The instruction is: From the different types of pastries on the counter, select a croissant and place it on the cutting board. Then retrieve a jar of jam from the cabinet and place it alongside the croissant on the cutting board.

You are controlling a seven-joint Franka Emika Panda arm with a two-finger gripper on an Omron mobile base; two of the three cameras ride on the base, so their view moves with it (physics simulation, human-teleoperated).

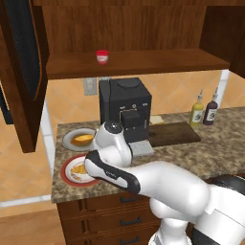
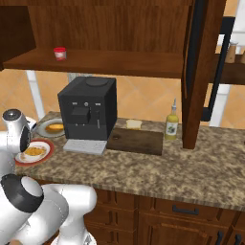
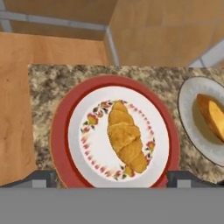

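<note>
Golden-brown croissant (image 3: pixel 124 136) lies on red-rimmed plate (image 3: pixel 59 131) w/ a floral ring on its white centre. Crust looks flaky, segmented in ridges, thicker in the middle, tapering to both ends; it runs roughly top-to-bottom in hand view w/ a slight curve. Plate sits on granite tabletop (image 3: pixel 48 81) near its left end, close to the front edge. In left base view the same plate (image 1: pixel 67 176) is partly hidden behind the arm's forearm; in right base view croissant (image 2: pixel 34 151) shows as a small orange patch on the plate.

Pincer (image 3: pixel 112 177) hangs above the plate, looking straight down; its two dark tips stand wide apart at either side of the plate's near rim, released, nothing btwn them, not touching the croissant.

Second pastry (image 3: pixel 212 116), orange and smoother, lies on a grey-rimmed white plate (image 3: pixel 186 118) just beside the red one. Black coffee machine (image 1: pixel 125 109) stands right of both plates. Dark wood cutting board (image 1: pixel 173 134) lies right of the machine, bare in left base view. Jam jar (image 1: pixel 102 57), red lid, sits on the open cabinet shelf (image 1: pixel 143 62) above. Two bottles (image 1: pixel 204 109) stand near the board's far end. Small pale bread piece (image 2: pixel 133 124) sits behind the board in right base view.
</note>
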